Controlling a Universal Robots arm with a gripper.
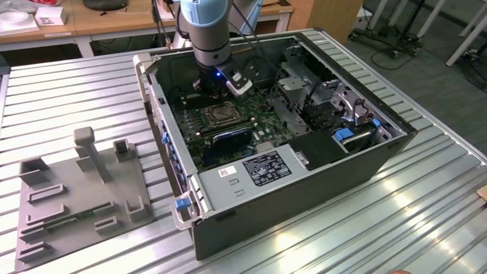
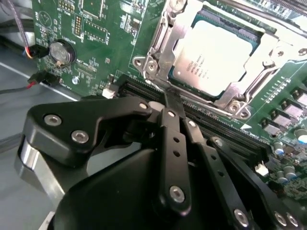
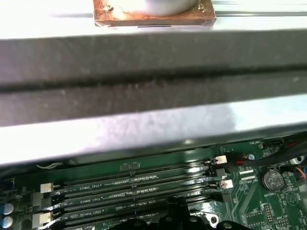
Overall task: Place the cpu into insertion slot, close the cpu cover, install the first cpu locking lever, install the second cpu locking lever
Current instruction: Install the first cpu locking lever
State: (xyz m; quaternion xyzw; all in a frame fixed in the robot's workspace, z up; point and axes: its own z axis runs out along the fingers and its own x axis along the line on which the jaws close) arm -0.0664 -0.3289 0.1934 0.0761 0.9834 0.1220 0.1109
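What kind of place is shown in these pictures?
Probably a robotics lab or workshop: an open computer case lies on a ribbed metal table, a robot arm reaches into it, and wooden desks stand behind.

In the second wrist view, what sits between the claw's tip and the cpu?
The cpu cover's metal frame edge and the near end of the long dark memory slots separate claw from cpu.

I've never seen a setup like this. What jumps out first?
An open computer case lies on a ribbed metal table, with the robot arm reaching down into it. In the second wrist view, the black gripper sits beside the socket, where the pale cpu lies under its silvery cpu cover.
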